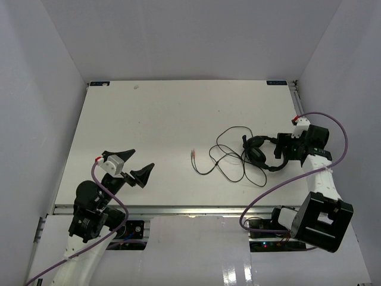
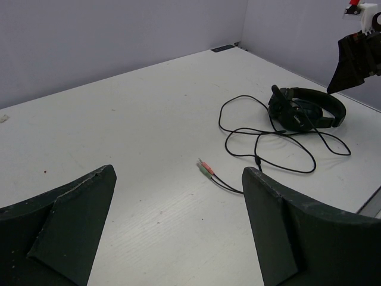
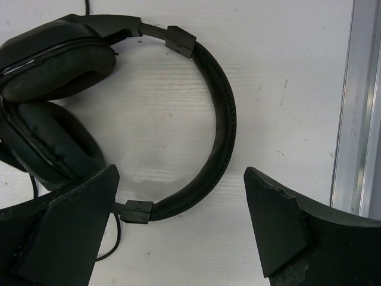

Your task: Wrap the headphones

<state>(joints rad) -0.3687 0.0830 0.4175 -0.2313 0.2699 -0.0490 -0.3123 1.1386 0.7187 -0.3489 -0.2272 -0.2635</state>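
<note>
The black headphones (image 1: 262, 152) lie flat on the white table, right of centre, with the earcups together. The thin black cord (image 1: 229, 159) runs left from them in loose loops and ends in two small reddish and green plugs (image 1: 193, 154). My right gripper (image 1: 287, 149) is open just above the headband (image 3: 221, 119); the band's lower curve lies between the fingers, and the earcups (image 3: 53, 65) sit at upper left. My left gripper (image 1: 141, 159) is open and empty, well left of the plugs (image 2: 206, 168). The headphones (image 2: 306, 110) and cord (image 2: 268, 149) also show in the left wrist view.
A metal rail (image 3: 351, 119) runs along the table's right edge, close to the right gripper. White walls enclose the table on the left, back and right. A purple cable (image 1: 280, 185) loops off the right arm over the near table edge.
</note>
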